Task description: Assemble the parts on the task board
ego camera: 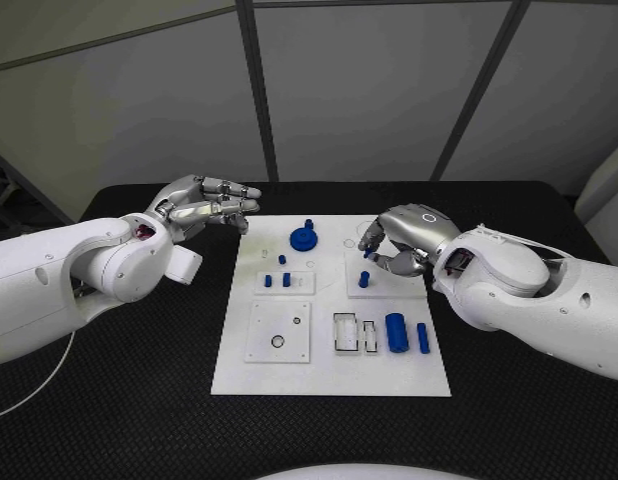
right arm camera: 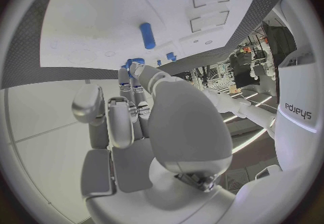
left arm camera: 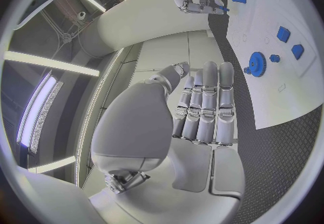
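Black table (ego camera: 136,400) carries the board (ego camera: 331,365). Right hand (ego camera: 400,238) pinches 1 peg (ego camera: 370,228); seat it upright. Left hand (ego camera: 205,205) beside the board, fingers together, empty.

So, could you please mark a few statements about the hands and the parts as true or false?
1. The right hand holds a small blue part over the task board. True.
2. The left hand grips the blue gear. False: the gear sits on the board, and the left hand holds nothing, out beyond the board's edge.
3. Two blue cylinders lie side by side on the board. True.
4. The table is white. False: it is black; the board is white.
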`<act>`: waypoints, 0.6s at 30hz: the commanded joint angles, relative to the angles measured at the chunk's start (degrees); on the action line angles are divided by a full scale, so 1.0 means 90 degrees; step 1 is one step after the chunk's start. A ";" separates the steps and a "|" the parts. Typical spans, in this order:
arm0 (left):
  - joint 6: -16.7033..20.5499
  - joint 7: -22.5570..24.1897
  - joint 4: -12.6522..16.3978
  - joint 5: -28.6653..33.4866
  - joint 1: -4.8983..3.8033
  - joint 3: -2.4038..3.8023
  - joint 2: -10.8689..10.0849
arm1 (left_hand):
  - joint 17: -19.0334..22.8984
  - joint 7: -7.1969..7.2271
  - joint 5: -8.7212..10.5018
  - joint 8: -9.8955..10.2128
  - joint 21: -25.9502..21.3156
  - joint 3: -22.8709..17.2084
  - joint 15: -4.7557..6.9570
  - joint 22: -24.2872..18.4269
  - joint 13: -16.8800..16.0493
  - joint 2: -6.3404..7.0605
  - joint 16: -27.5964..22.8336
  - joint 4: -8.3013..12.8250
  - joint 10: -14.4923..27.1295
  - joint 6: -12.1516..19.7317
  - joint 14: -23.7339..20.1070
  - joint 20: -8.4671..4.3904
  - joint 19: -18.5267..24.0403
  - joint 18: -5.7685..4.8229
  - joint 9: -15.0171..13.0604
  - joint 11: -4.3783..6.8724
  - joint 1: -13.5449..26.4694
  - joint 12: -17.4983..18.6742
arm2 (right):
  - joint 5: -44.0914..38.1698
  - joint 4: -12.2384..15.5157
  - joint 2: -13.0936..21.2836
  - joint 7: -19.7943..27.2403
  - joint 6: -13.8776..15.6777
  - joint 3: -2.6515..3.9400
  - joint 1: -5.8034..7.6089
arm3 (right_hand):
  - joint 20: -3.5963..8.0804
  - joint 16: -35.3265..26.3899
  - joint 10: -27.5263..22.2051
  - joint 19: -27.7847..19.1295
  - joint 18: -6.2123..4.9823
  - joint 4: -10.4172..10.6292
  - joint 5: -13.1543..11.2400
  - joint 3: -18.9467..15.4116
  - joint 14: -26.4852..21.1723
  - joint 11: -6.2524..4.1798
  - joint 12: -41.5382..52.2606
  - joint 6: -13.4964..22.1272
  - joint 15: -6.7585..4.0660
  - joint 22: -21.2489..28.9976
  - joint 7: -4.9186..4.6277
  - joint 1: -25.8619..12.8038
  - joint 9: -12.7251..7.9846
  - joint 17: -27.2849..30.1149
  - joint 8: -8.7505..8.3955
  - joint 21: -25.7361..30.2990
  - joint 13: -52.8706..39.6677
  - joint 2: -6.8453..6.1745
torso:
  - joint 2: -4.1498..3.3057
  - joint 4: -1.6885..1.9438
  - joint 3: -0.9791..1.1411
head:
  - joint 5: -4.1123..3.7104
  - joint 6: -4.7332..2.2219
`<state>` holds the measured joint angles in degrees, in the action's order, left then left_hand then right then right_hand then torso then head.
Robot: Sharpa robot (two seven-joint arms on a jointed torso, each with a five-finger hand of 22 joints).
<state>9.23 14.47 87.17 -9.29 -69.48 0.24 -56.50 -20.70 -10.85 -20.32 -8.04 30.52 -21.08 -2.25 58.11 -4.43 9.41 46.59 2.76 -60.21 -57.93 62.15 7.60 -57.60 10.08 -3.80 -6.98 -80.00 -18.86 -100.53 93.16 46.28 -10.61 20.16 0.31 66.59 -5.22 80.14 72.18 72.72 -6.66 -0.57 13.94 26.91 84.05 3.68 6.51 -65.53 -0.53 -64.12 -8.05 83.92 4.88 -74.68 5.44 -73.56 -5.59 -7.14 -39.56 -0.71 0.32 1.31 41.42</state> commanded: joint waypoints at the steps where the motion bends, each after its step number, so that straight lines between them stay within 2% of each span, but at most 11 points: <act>1: -0.0075 0.0013 -0.0002 0.0029 0.0001 0.0006 0.0026 | 0.0010 -0.0006 0.0021 0.0041 -0.0028 0.0033 -0.0002 -0.0011 0.0010 -0.0071 -0.0031 -0.0007 0.0043 0.0037 -0.0028 0.0006 0.0034 0.0030 0.0007 0.0014 -0.0012 -0.0026 | 0.0156 0.0202 -0.0093 0.0113 0.0235 0.0004 0.0009 | -0.0011 0.0020 0.0033 0.0053 0.0106 0.0001 0.0037 0.0041 0.0377 0.0015 0.0016 -0.0036 -0.0024 -0.0010 -0.0006 -0.0036 0.0005 -0.0010 0.0034 -0.0040 -0.0004 0.0016 | -0.0005 0.0003 0.0001 | 0.0032 0.0013; 5: -0.0078 0.0009 -0.0004 0.0029 0.0006 0.0006 0.0055 | 0.0010 -0.0006 0.0021 0.0041 -0.0028 0.0033 -0.0002 -0.0011 0.0010 -0.0071 -0.0031 -0.0007 0.0043 0.0037 -0.0028 0.0006 0.0034 0.0030 0.0007 0.0014 -0.0012 -0.0026 | 0.0259 0.0322 -0.0292 0.0193 0.0206 0.0002 0.0008 | -0.0012 0.0019 0.0028 0.0053 0.0107 -0.0001 0.0049 0.0050 0.0376 0.0019 0.0009 -0.0032 -0.0022 -0.0019 -0.0009 -0.0048 0.0004 -0.0002 0.0028 -0.0048 -0.0006 0.0013 | 0.0001 0.0014 -0.0007 | 0.0071 0.0034; 10: -0.0080 0.0008 0.0014 0.0029 0.0008 0.0005 0.0085 | 0.0015 -0.0014 0.0021 0.0042 -0.0031 0.0040 -0.0007 -0.0013 0.0010 -0.0076 -0.0033 -0.0006 0.0056 0.0046 -0.0029 0.0009 0.0035 0.0030 0.0006 0.0007 -0.0011 -0.0031 | 0.0358 0.0327 -0.0553 0.0274 0.0144 -0.0003 -0.0021 | -0.0012 0.0020 0.0027 0.0051 0.0106 0.0000 0.0052 0.0053 0.0376 0.0020 0.0007 -0.0031 -0.0021 -0.0017 -0.0011 -0.0053 0.0004 -0.0001 0.0027 -0.0048 -0.0006 0.0015 | -0.0005 0.0023 -0.0018 | 0.0155 0.0072; 12: -0.0072 0.0009 0.0022 0.0029 0.0009 0.0005 0.0094 | 0.0015 -0.0015 0.0021 0.0042 -0.0032 0.0041 -0.0007 -0.0014 0.0010 -0.0077 -0.0034 -0.0006 0.0058 0.0048 -0.0029 0.0010 0.0035 0.0029 0.0006 0.0007 -0.0011 -0.0032 | 0.0383 0.0334 -0.0641 0.0297 0.0103 -0.0003 -0.0133 | -0.0013 0.0023 0.0026 0.0051 0.0107 0.0000 0.0055 0.0057 0.0377 0.0020 0.0006 -0.0031 -0.0021 -0.0019 -0.0011 -0.0054 0.0004 -0.0004 0.0027 -0.0050 -0.0007 0.0019 | 0.0003 0.0002 -0.0018 | 0.0219 0.0095; 14: -0.0066 0.0011 0.0027 0.0029 0.0009 0.0005 0.0105 | 0.0015 -0.0015 0.0021 0.0042 -0.0032 0.0041 -0.0007 -0.0014 0.0010 -0.0077 -0.0034 -0.0006 0.0058 0.0048 -0.0029 0.0010 0.0035 0.0029 0.0006 0.0007 -0.0011 -0.0032 | 0.0395 0.0335 -0.0717 0.0322 0.0075 -0.0003 -0.0240 | -0.0013 0.0023 0.0026 0.0051 0.0107 0.0000 0.0056 0.0057 0.0377 0.0020 0.0006 -0.0031 -0.0021 -0.0020 -0.0011 -0.0054 0.0004 -0.0004 0.0027 -0.0050 -0.0007 0.0019 | 0.0001 0.0006 -0.0025 | 0.0245 0.0108; 18: -0.0056 0.0006 0.0027 0.0029 0.0009 0.0005 0.0127 | 0.0016 -0.0016 0.0021 0.0042 -0.0032 0.0044 -0.0008 -0.0014 0.0010 -0.0077 -0.0034 -0.0006 0.0061 0.0049 -0.0029 0.0010 0.0035 0.0029 0.0006 0.0005 -0.0011 -0.0033 | 0.0411 0.0285 -0.0892 0.0378 0.0009 -0.0003 -0.0455 | -0.0013 0.0024 0.0025 0.0051 0.0107 -0.0001 0.0061 0.0062 0.0377 0.0021 0.0004 -0.0031 -0.0020 -0.0022 -0.0011 -0.0056 0.0004 -0.0004 0.0025 -0.0053 -0.0008 0.0023 | -0.0005 0.0003 -0.0009 | 0.0305 0.0140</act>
<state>9.17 14.41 87.29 -9.27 -69.34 0.23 -55.45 -20.63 -10.86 -20.32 -8.04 30.52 -21.08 -2.25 58.05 -4.44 9.41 46.59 2.76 -60.20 -57.93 62.15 7.59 -57.61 10.08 -3.81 -6.97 -80.00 -18.86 -97.61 95.84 38.60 -8.56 20.74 0.23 62.73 -5.22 80.14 72.17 72.72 -6.67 -0.54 14.19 27.21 84.05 3.69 6.39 -65.44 -0.53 -64.27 -7.97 83.91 4.84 -74.71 5.41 -73.79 -5.61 -7.15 -39.58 -0.59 0.16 3.77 42.49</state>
